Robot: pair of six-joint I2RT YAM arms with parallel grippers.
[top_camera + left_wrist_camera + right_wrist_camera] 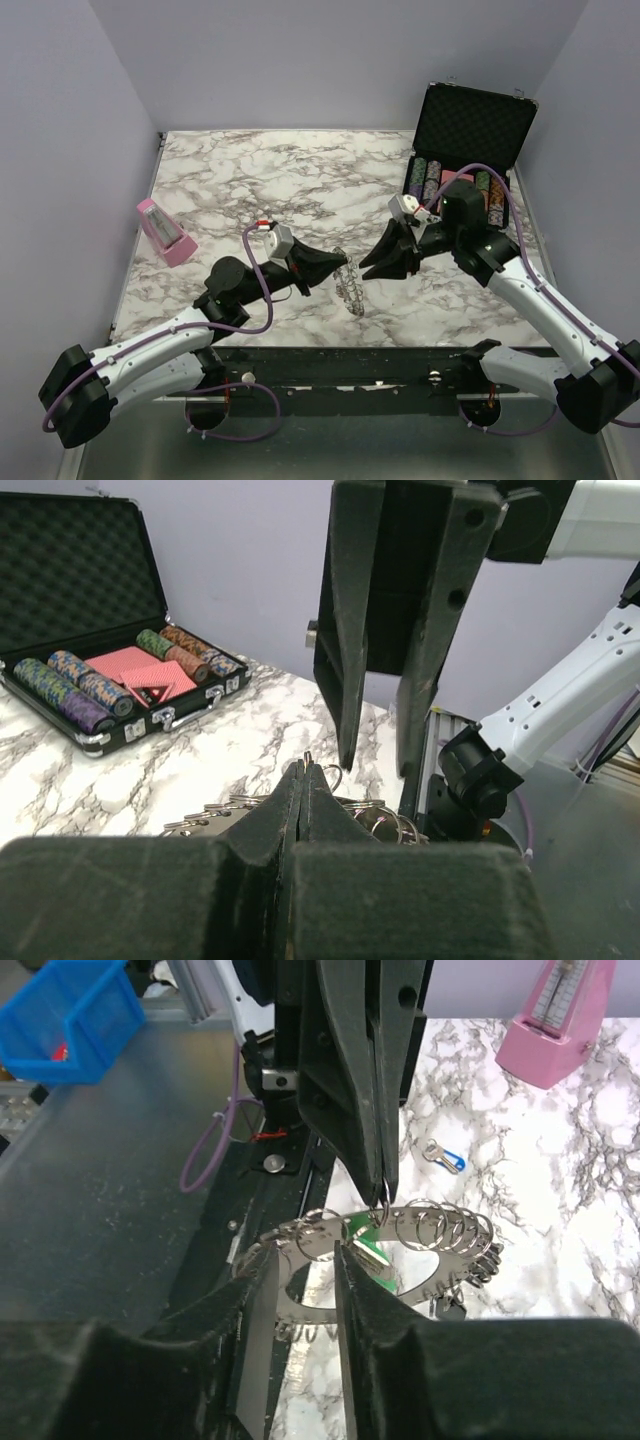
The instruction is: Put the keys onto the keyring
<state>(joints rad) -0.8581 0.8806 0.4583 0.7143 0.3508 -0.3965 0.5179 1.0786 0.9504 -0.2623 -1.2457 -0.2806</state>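
Note:
The keyring (420,1260) is a flat silvery ring with several small split rings along its rim. My left gripper (340,266) is shut on one of those small rings and holds the keyring above the table's front edge (352,287). In the left wrist view the jaws (305,770) are pressed together, with rings (372,815) behind them. My right gripper (300,1272) is open, its fingers just short of the keyring, without touching it as far as I can see. A green key (366,1241) and a black key (450,1310) hang on the keyring. A blue key (446,1158) lies on the table.
An open black case of poker chips (462,150) stands at the back right and also shows in the left wrist view (90,670). A pink metronome (165,232) stands at the left. A blue bin (70,1010) sits off the table in front.

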